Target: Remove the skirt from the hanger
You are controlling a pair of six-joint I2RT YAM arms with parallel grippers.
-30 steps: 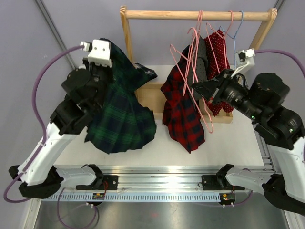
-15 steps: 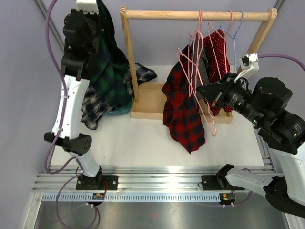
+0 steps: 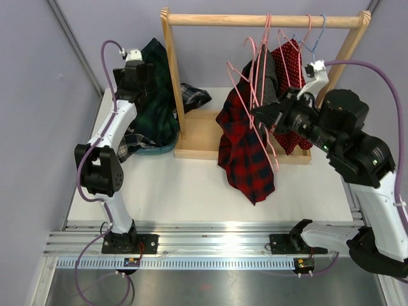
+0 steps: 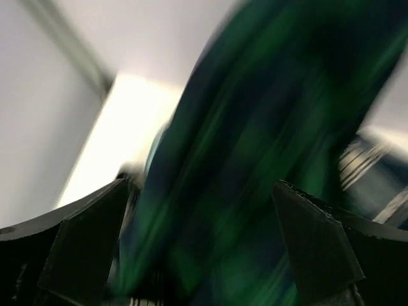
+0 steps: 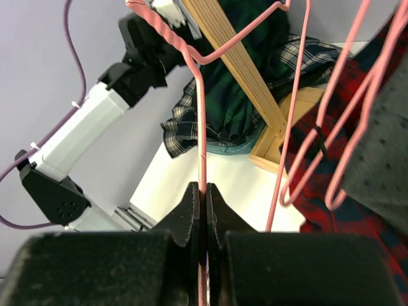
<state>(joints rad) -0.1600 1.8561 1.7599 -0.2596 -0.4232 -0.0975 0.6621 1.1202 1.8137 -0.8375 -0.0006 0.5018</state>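
Observation:
The dark green plaid skirt point(image 3: 157, 102) slumps at the far left, draping onto a clothes pile beside the rack post. In the left wrist view it is a blurred green cloth point(image 4: 255, 159). My left gripper point(image 3: 144, 78) is raised against its top, with the jaws of the left gripper point(image 4: 199, 191) wide open and the cloth between them. My right gripper point(image 3: 257, 113) is shut on the wire of a bare pink hanger point(image 3: 244, 89) that is off the rail. The right wrist view shows the right gripper point(image 5: 204, 189) pinching that hanger point(image 5: 199, 127).
A wooden rack point(image 3: 255, 20) stands at the back with a box base point(image 3: 197, 137). On it hang a red plaid skirt point(image 3: 245, 156), a grey garment point(image 3: 271, 80), a red dotted garment point(image 3: 292, 60) and more hangers. A grey checked cloth point(image 3: 129, 145) lies under the pile.
My left arm swung the green skirt down, then opened its jaws; the skirt now sags onto the pile. My right gripper kept hold of the hanger.

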